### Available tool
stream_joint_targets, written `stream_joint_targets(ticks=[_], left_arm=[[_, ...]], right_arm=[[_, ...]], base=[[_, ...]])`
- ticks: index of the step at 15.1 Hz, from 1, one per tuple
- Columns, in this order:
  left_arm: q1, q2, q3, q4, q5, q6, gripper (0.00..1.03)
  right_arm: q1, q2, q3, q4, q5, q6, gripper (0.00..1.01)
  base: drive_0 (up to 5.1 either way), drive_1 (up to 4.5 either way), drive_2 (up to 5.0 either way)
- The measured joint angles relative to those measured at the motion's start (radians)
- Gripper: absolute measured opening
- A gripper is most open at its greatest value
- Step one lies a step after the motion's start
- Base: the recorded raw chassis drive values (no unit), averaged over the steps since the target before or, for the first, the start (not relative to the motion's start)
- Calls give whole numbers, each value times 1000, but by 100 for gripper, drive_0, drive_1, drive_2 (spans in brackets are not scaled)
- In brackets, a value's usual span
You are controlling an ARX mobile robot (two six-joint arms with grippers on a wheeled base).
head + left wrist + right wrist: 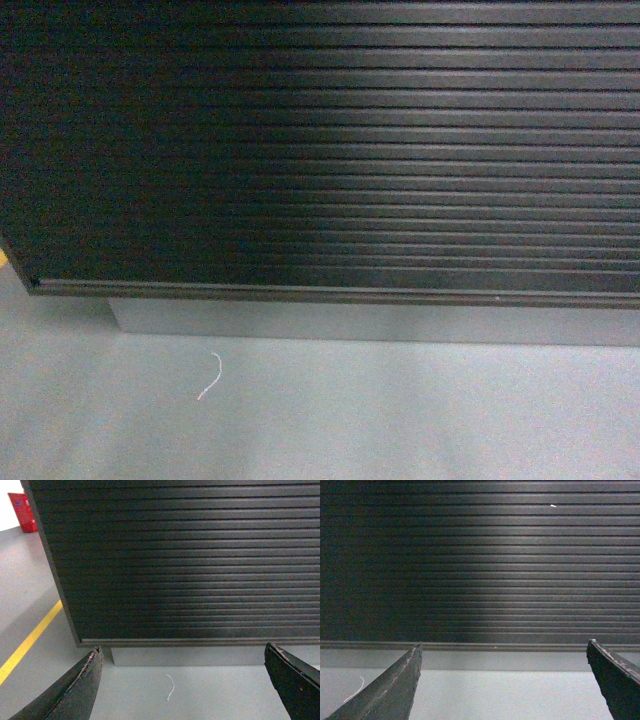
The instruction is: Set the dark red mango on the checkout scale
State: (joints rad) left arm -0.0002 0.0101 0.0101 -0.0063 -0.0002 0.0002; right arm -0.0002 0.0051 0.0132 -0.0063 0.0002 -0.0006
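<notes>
Robot faces the ribbed front of the checkout [330,150] at close range; camera pitched low, so only panel, grey plinth [380,322] and grey floor [320,420] show.

Far left, left wrist view: red box [22,512] on the floor beyond the counter's left corner, and a yellow floor line [30,640] running diagonally toward that corner. The counter's left edge runs at a slant just right of these.

Left gripper [184,680]: fingers spread wide, nothing between them, hanging low in front of the plinth. A short white thread [170,687] lies on the floor just before the plinth, between the two fingertips as framed.

Right gripper [504,680]: likewise released and empty, aimed at the ribbed panel's lower edge.

Dark red mango: not in any view. Scale: not in view either; the counter top is above all three frames, so I cannot tell what sits on it.

Handling, as a judgement only: a mango should be moderately heavy, smooth and somewhat slippery, firm but bruisable. Best gripped across the narrow waist, at mid-length, with gentle closure. Task looks barely begun; the fruit must be found first.
</notes>
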Motion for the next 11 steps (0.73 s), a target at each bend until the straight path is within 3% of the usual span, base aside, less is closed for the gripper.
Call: stream_joint_targets(ticks=[8,11], left_arm=[[0,0,0,-2,0,0,98],[0,0,0,6,0,0,98]], right_arm=[[0,0,0,-1,0,0,98],[0,0,0,3,-1,0,98]], base=[[0,429,-430],[0,0,0]])
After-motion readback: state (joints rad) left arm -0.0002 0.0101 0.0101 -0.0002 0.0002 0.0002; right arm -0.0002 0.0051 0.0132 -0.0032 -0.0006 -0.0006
